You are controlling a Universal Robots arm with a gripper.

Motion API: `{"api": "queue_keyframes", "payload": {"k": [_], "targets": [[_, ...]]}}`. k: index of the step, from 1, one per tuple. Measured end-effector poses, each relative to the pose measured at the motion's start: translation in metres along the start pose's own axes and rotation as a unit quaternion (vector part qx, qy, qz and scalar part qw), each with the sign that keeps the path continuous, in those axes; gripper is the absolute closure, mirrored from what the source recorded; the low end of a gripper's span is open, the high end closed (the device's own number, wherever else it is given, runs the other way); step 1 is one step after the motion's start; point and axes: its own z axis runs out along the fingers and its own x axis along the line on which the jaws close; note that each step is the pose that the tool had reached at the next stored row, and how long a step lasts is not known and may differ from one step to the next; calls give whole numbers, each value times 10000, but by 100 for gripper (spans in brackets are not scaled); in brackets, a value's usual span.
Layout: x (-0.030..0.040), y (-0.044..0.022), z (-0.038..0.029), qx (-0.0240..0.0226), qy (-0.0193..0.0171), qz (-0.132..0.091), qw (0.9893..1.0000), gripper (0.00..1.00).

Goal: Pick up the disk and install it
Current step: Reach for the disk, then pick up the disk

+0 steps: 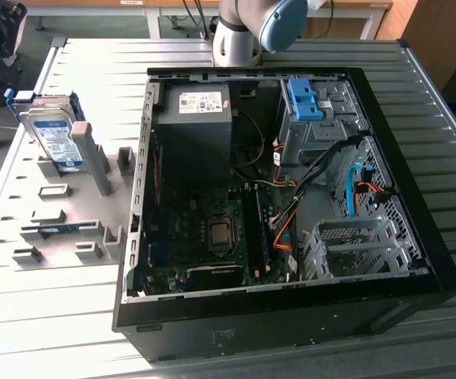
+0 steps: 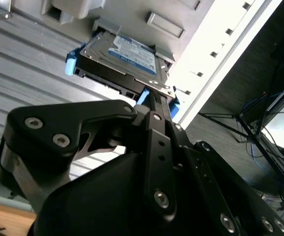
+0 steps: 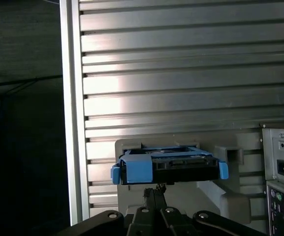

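Observation:
The disk (image 1: 54,134), a silver-grey drive with a white-and-blue label in a blue carrier frame, leans upright in the grey fixture (image 1: 69,213) on the exterior view's left. Both wrist views show the disk (image 2: 124,59) (image 3: 169,169) ahead of my gripper (image 2: 154,98) (image 3: 154,192), which is apart from it. The black fingers (image 3: 150,196) lie together with nothing between them. The arm's grey and blue joint (image 1: 251,28) stands behind the open computer case (image 1: 441,268).
Inside the case are a bare blue bracket (image 1: 305,99) on a metal cage, a black box with a white sticker (image 1: 194,106), the motherboard (image 1: 212,229), cables and a lower drive cage (image 1: 354,245). The ribbed metal table (image 3: 181,73) ends at an edge (image 3: 70,123).

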Motion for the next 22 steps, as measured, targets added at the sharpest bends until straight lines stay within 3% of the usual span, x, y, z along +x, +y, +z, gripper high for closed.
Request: {"api": "queue_keyframes", "payload": {"k": [19, 22], "targets": [[46, 7, 2, 0, 0, -8, 10000, 89], [47, 7, 3, 1, 7, -192, 9998, 89]]}}
